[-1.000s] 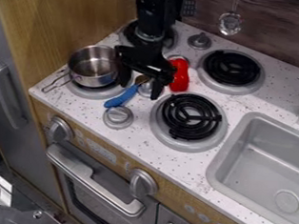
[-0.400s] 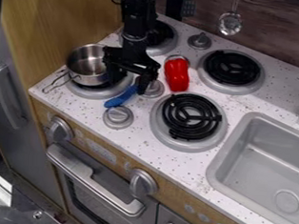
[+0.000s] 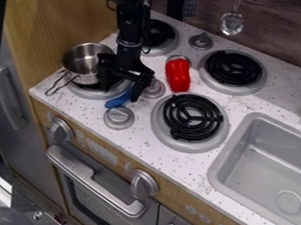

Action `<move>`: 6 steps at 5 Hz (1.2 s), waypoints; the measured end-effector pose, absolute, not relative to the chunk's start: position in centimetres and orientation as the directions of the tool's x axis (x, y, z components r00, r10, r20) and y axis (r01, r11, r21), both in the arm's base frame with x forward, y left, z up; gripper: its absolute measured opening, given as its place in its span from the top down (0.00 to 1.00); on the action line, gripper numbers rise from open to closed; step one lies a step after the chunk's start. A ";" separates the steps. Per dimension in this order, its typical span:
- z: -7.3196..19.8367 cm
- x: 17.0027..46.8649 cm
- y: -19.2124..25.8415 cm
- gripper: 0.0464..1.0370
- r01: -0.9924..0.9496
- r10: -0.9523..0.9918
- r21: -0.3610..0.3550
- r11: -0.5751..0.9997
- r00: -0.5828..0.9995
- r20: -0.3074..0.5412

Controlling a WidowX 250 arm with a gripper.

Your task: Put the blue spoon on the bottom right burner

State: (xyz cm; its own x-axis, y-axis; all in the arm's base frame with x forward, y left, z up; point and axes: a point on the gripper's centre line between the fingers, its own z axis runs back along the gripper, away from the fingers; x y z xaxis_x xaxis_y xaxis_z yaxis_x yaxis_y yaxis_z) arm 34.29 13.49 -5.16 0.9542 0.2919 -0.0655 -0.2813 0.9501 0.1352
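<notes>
Blue spoon (image 3: 118, 101), partly hidden by tool (image 3: 121, 90), blue end nr. knob (image 3: 119, 116)

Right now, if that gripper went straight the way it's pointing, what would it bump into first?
Most likely the blue spoon: the gripper points down, and the spoon's blue end shows just below it. From this angle, how much height lies between them is unclear.
</notes>
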 end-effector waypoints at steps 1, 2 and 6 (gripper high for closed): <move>-6.0 32.8 13.1 0.04 -0.289 0.305 0.147 0.946 0.947 -0.100; -5.6 32.6 13.2 0.05 -0.304 0.320 0.158 0.939 0.943 -0.091; -5.4 32.8 12.2 0.76 -0.317 0.346 0.234 0.919 0.934 -0.093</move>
State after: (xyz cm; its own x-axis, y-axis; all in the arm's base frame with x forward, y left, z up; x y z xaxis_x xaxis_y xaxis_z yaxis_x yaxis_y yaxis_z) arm 32.82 12.17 -5.38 0.9336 0.3459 -0.0935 -0.3171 0.9190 0.2342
